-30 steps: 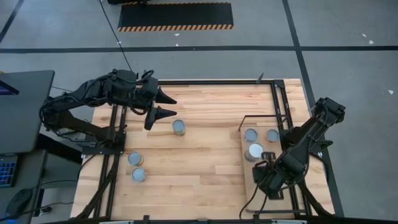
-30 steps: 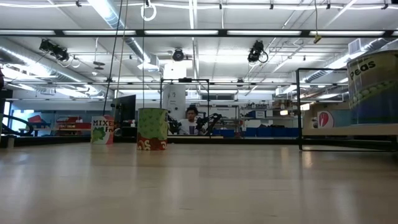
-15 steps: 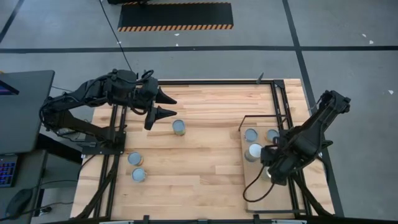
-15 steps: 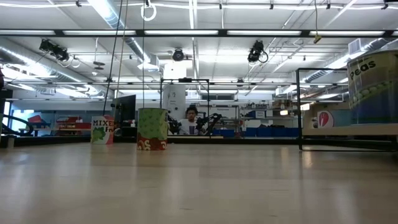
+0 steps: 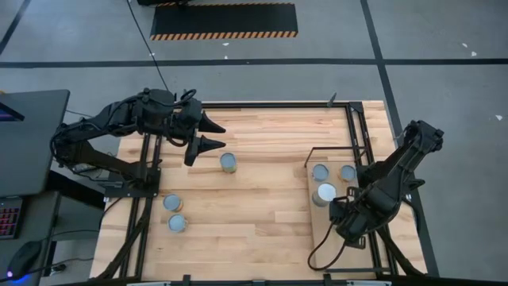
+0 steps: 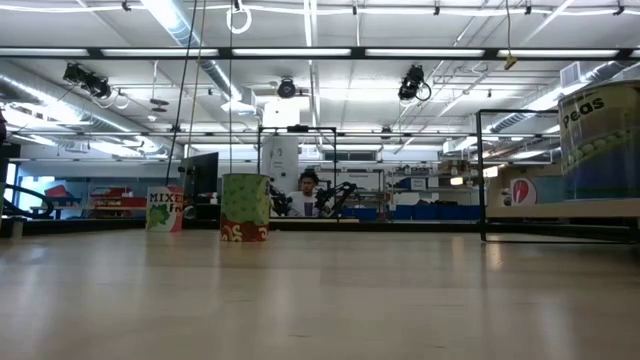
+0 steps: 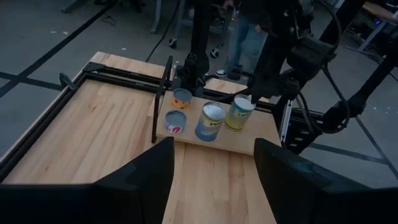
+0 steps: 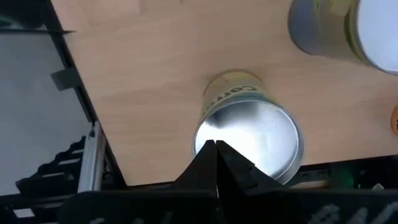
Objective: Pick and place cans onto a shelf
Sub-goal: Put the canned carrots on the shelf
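My left gripper (image 5: 216,135) (image 7: 212,142) hangs open and empty over the table's far left, beside a lone can (image 5: 228,162). Two more cans (image 5: 172,202) (image 5: 177,223) stand on the table at the near left. The shelf (image 5: 317,238) lies on the right with several cans standing on it (image 5: 320,171) (image 5: 348,171) (image 5: 325,193). My right gripper (image 5: 346,213) (image 8: 215,144) is shut, pointing down over the silver top of a yellow-labelled can (image 8: 249,140) (image 7: 239,114) on the shelf. My right gripper's shut fingertips (image 8: 219,155) stand over the near rim of the yellow-labelled can's round top (image 8: 249,134), coming from above. The can stands upright on the shelf. I cannot tell whether the fingertips touch it.
A thin black frame (image 5: 353,135) edges the shelf and rises beside it (image 6: 481,175). The low view shows a green can (image 6: 245,207), a second can (image 6: 165,210) and a large "Peas" can (image 6: 600,140). A person (image 6: 308,190) is far behind the table.
My right gripper has shifted over the shelf, first toward the table's far edge, then a little back toward the near edge, staying above the cans. My left arm has kept still.
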`<state>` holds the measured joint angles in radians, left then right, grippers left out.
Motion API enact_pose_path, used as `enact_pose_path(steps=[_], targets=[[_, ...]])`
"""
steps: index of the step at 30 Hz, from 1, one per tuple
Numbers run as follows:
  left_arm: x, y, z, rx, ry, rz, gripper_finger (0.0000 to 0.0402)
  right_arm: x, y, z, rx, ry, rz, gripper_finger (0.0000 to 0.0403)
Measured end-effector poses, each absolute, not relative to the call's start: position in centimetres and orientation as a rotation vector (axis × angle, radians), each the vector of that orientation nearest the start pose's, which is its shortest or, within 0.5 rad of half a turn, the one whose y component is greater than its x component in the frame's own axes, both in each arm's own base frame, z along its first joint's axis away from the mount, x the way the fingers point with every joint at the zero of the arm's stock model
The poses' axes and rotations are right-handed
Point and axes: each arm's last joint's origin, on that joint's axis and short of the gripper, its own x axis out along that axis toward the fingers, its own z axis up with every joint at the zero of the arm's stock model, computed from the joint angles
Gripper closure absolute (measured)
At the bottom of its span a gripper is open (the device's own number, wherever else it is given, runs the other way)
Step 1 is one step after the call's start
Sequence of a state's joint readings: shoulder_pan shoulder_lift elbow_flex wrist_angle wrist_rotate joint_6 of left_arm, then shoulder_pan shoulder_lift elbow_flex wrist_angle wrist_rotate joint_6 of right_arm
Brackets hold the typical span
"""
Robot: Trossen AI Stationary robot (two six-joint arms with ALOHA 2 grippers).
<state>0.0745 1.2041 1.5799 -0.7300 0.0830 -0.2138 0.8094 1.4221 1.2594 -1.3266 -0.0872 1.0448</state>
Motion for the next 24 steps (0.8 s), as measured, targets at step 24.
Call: enact_pose_path(steps=[24], targets=[[22.2,1.4,46.3,-0.244,0.342,0.029,0.0175,13.4,12.6,27.8,0.119,1.647,-0.335,0.0400]])
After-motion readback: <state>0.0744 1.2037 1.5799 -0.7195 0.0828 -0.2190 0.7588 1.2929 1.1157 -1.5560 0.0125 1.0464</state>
